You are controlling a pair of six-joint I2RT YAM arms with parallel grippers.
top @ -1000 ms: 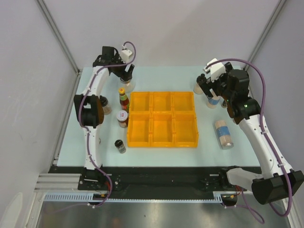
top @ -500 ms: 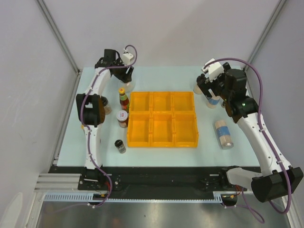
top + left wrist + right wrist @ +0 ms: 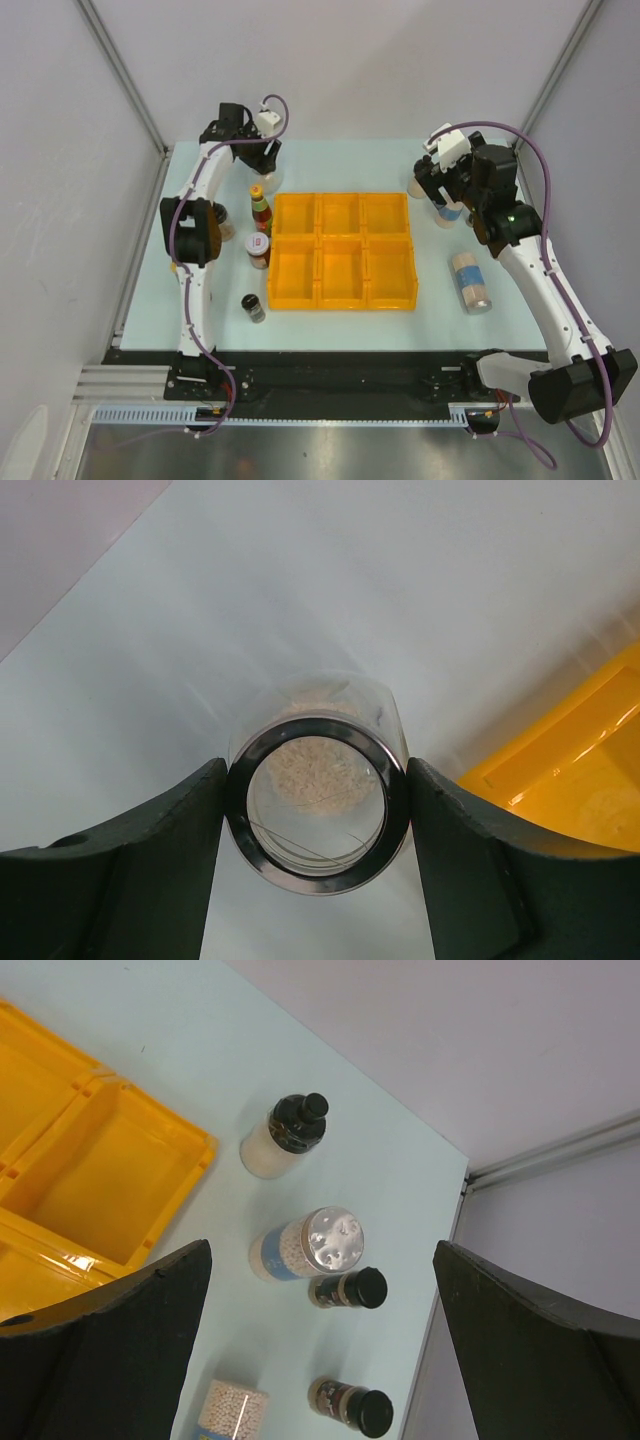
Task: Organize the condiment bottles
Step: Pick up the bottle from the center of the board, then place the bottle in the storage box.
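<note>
Our left gripper (image 3: 316,825) clamps a silver-lidded clear jar (image 3: 318,742), upright and centred between its jaws. The right gripper (image 3: 322,1260), jaws wide apart, hovers above a blue-labelled shaker (image 3: 300,1247).

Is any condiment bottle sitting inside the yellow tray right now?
No, in the top view all six compartments of the yellow tray show only bare plastic.

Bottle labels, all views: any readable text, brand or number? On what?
No text is readable in any view.
Label on the sauce bottle: too small.
Label on the small jar: too small.
Blue band on the shaker: blurred.
The glass jar: no label showing.
</note>
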